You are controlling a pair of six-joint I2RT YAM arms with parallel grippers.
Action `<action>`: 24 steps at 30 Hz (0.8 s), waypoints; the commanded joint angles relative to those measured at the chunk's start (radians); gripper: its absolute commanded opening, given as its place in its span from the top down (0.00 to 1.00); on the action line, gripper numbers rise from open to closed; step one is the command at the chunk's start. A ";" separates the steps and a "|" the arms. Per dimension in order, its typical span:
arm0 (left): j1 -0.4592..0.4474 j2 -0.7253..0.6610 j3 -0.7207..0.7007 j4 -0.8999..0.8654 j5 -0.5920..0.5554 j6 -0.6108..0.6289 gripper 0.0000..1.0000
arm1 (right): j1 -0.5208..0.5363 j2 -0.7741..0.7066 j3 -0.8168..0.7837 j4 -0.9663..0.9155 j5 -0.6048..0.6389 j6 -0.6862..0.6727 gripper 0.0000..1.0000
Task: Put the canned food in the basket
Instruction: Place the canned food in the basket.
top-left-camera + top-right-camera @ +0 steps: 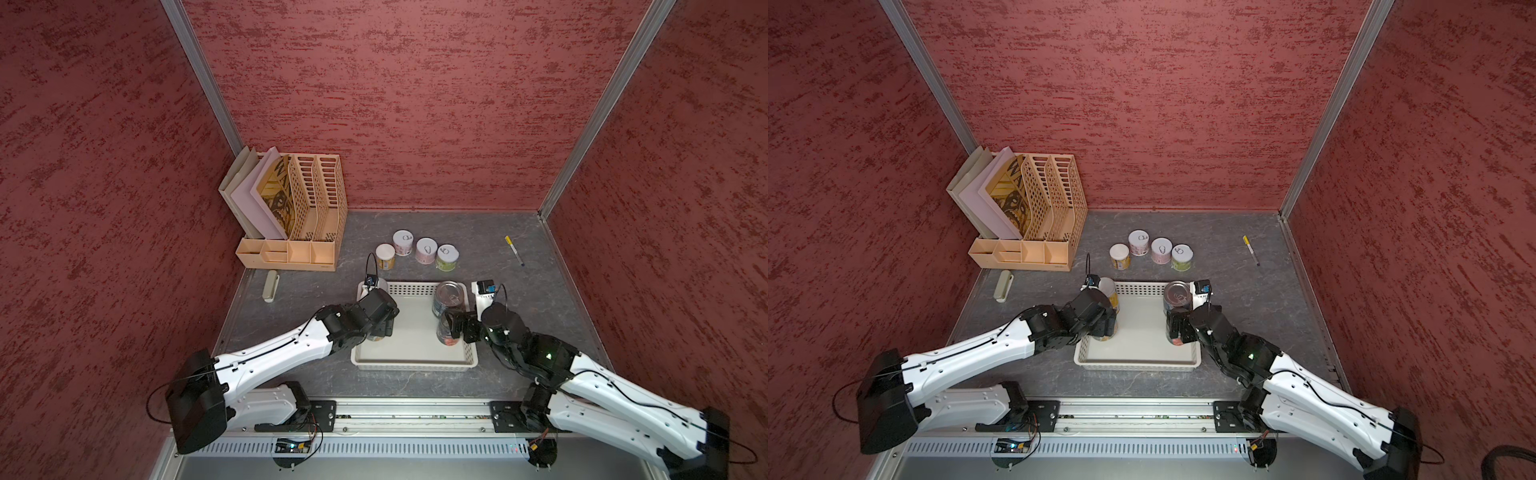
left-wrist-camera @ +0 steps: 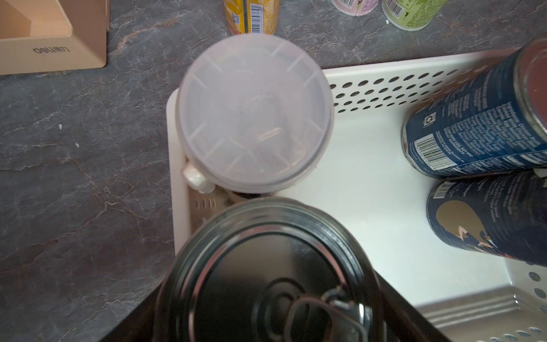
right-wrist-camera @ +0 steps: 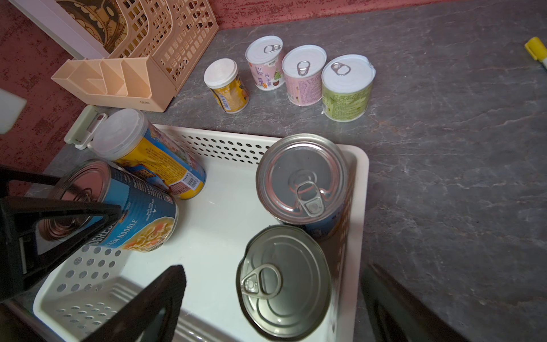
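The white basket point(image 1: 415, 366) holds several cans. My left gripper point(image 2: 272, 296) is shut on a blue soup can point(image 3: 133, 219) at the basket's left side, and the can's silver pull-tab top fills the left wrist view. A yellow can with a clear lid point(image 2: 254, 112) stands in the far left corner. On the right side stand two blue-labelled cans point(image 3: 302, 180) point(image 3: 284, 284). My right gripper point(image 3: 275, 305) is open, with a finger on each side of the nearer one and gaps showing. Beyond the basket a yellow point(image 1: 385, 256), two pink point(image 1: 403, 242) point(image 1: 426, 249) and a green can point(image 1: 447, 257) stand on the table.
A beige file organizer point(image 1: 291, 216) with folders fills the far left corner. A small pale green object point(image 1: 271, 286) lies in front of it, left of the basket. A yellow-capped pen point(image 1: 514, 250) lies at the far right. Red walls close in three sides.
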 commanded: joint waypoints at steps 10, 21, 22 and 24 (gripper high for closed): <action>0.042 0.027 -0.012 0.133 -0.032 -0.021 0.53 | -0.002 0.004 -0.008 0.004 0.014 0.010 0.02; 0.059 0.046 -0.015 0.127 -0.028 -0.037 0.36 | -0.002 0.007 -0.008 0.004 0.014 0.010 0.02; 0.060 0.048 -0.014 0.123 -0.031 -0.038 0.32 | -0.002 0.008 -0.008 0.004 0.013 0.010 0.02; 0.060 0.052 -0.009 0.113 -0.040 -0.042 0.24 | -0.002 0.008 -0.008 0.004 0.014 0.009 0.02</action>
